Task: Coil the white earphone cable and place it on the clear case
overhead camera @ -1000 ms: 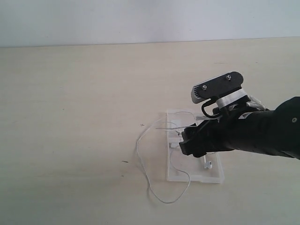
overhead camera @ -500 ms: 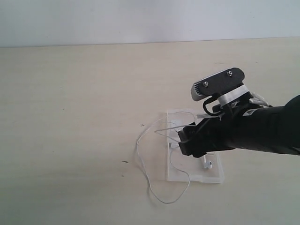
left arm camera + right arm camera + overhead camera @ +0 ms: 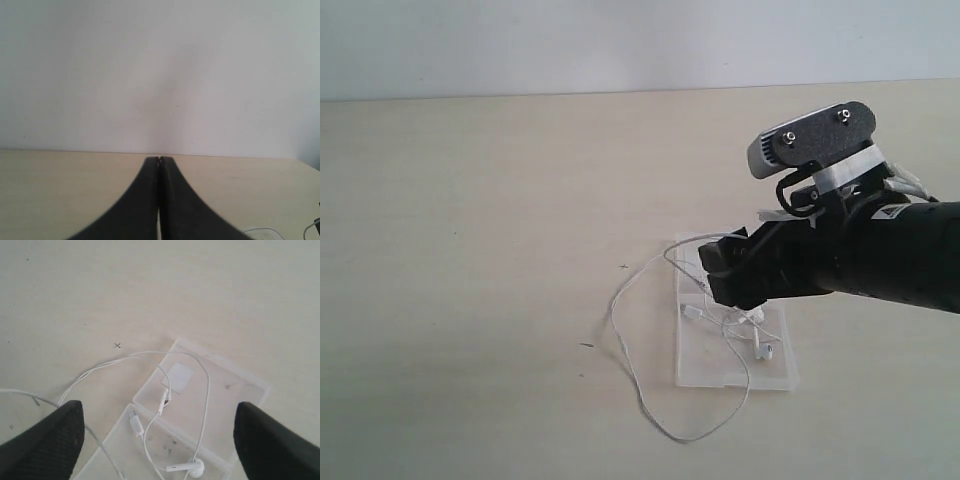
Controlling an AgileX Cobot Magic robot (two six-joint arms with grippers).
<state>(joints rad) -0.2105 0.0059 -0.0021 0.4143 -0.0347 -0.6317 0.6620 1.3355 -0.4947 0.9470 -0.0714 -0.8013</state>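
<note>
The right gripper [image 3: 157, 412] hangs above the clear case [image 3: 240, 385] with its two black fingers [image 3: 60, 432] spread wide. A strand of the white cable hangs over one finger and runs between them, but the gripper is released and grasps nothing.

The clear case lies opened flat on the light table [image 3: 470, 200], its two halves side by side. A small white square sticker [image 3: 179, 376] is in one half.

The white earphone cable [image 3: 207, 390] lies partly on the clear case and partly beside it, and it is not coiled. On the case there are one white earbud [image 3: 192, 468], a small white plug [image 3: 135, 423] at the border between the two halves, and a thin in-line piece [image 3: 163, 401] just beside the sticker. One strand curves around the sticker. From the case the cable goes out onto the table and makes a large loose loop just beside the case, on the side away from the right arm. A small cross mark [image 3: 117, 345] is on the table near one corner of the case.

The left gripper [image 3: 159, 160] is clenched, its fingers pressed together with nothing between them. Behind it are the table and a pale wall [image 3: 150, 60]; the case is not visible in its camera
</note>
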